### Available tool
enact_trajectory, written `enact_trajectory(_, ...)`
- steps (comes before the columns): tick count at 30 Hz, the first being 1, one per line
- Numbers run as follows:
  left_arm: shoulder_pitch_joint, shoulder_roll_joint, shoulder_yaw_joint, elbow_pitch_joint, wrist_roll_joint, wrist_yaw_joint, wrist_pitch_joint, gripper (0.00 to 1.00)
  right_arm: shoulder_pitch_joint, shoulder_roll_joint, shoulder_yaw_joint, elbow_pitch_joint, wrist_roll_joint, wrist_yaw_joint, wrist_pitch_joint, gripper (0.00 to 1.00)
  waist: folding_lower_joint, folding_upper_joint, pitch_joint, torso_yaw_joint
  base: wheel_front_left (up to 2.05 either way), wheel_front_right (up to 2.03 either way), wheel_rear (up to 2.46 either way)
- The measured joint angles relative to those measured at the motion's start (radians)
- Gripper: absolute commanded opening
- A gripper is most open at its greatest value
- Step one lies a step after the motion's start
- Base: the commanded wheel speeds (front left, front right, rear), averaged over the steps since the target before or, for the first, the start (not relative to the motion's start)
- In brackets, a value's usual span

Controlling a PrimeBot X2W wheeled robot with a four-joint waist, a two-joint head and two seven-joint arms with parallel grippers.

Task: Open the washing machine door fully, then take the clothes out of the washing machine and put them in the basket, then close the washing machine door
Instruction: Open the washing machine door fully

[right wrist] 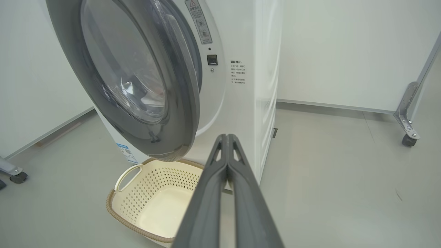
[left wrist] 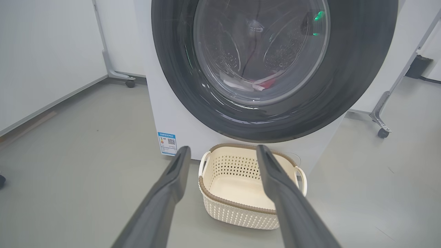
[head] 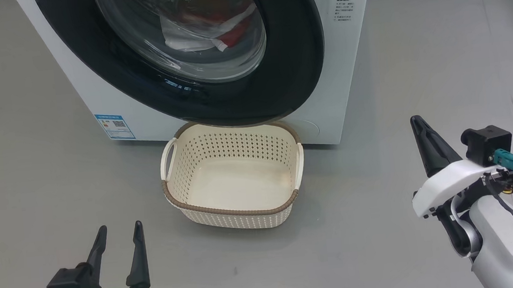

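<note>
Left jaws spread wide, right jaws pressed together; blue label (head: 114, 126) on washing machine (head: 347, 60) illegible.

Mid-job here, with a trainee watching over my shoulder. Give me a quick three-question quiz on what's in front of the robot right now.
1. True or false: the basket is empty.
2. Where do the clothes lie?
A. in the basket
B. inside the washing machine, behind the glass of the washing machine door
C. on the floor
3. Fill in: the ___ gripper has its fingers pressed together.

Key
1. True.
2. B.
3. Right. The right gripper is shut, while the left gripper is open.
</note>
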Motion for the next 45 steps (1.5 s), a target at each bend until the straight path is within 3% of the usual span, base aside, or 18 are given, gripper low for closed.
enact_trajectory(5, 0.0, 0.0, 0.002, -0.004, 0.006, 0.0, 0.0, 1.0, 0.046, 0.012, -0.026, -0.028, 0.0, -0.043, -0.007, 0.0, 0.0, 0.0, 0.002, -0.005, 0.0, 0.0, 0.0)
enact_trajectory(7, 0.0, 0.0, 0.006, -0.006, 0.006, 0.0, 0.0, 1.0, 0.061, 0.016, -0.03, -0.041, -0.01, -0.061, -0.007, 0.87, 0.0, 0.0, 0.002, -0.008, 0.0, 0.0, 0.0)
enact_trajectory(8, 0.0, 0.0, 0.007, -0.006, 0.006, 0.0, 0.0, 1.0, 0.066, 0.015, -0.031, -0.048, -0.02, -0.067, -0.007, 1.0, 0.0, 0.0, 0.002, -0.009, 0.0, 0.0, 0.0)
enact_trajectory(20, 0.008, 0.0, 0.023, -0.026, 0.013, 0.0, 0.0, 1.0, 0.117, 0.054, -0.088, -0.13, -0.055, -0.104, -0.009, 1.0, 0.0, 0.0, 0.001, -0.038, 0.0, 0.0, 0.0)
enact_trajectory(45, 0.008, 0.001, 0.0, -0.041, 0.014, 0.0, 0.0, 1.0, 0.188, 0.077, -0.16, -0.234, -0.13, -0.12, -0.016, 1.0, 0.0, 0.0, 0.008, -0.062, 0.0, 0.0, 0.0)
